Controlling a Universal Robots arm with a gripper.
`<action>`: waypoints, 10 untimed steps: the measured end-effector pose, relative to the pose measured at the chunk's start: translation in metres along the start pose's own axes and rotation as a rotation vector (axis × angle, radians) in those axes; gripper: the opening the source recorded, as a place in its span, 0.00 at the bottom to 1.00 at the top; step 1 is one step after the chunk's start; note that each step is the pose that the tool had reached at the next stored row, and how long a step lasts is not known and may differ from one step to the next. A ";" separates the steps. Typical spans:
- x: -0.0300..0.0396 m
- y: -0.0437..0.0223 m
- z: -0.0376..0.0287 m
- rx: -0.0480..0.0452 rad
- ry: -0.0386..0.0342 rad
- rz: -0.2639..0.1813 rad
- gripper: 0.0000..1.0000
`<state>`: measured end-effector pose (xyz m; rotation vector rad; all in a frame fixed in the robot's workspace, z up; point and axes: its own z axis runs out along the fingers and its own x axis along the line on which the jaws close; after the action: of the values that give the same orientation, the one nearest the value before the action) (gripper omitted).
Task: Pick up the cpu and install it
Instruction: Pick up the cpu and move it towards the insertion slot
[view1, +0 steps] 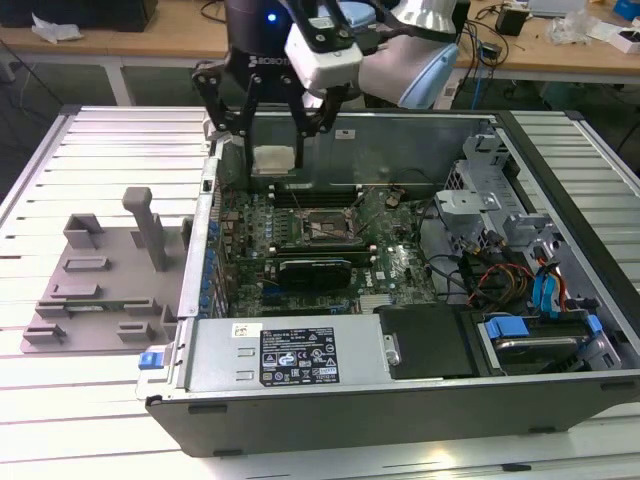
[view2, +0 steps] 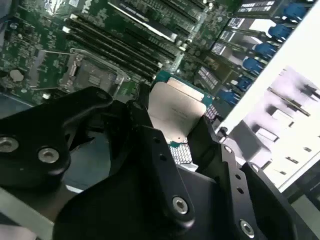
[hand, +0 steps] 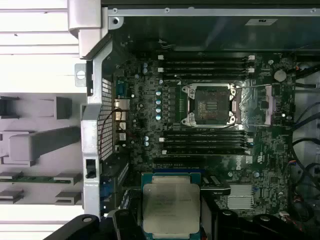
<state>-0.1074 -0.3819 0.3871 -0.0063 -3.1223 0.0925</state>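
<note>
Gripper (view1: 274, 162) is closed on the cpu (view1: 275, 155), its 2 fingers (view2: 210, 142) pressing opposite edges of the chip, silver plate facing up in both wrist views. It holds the chip in the air over the motherboard (view1: 390, 255) inside the open computer case (view1: 400, 400). The bare socket (hand: 210, 104) lies lower than the gripper and off to one side, not touching the chip, while the grey fixture (view1: 110, 280) sits outside the case, well apart.
</note>
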 end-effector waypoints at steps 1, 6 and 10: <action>-0.0048 0.0022 0.0000 -0.0011 0.0006 0.000 0.55; -0.0258 0.0120 0.0012 -0.0013 0.0040 0.000 0.55; -0.0508 0.0166 0.0055 -0.0010 0.0103 -0.001 0.55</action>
<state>-0.0567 -0.3659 0.3797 -0.0058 -3.1120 0.0905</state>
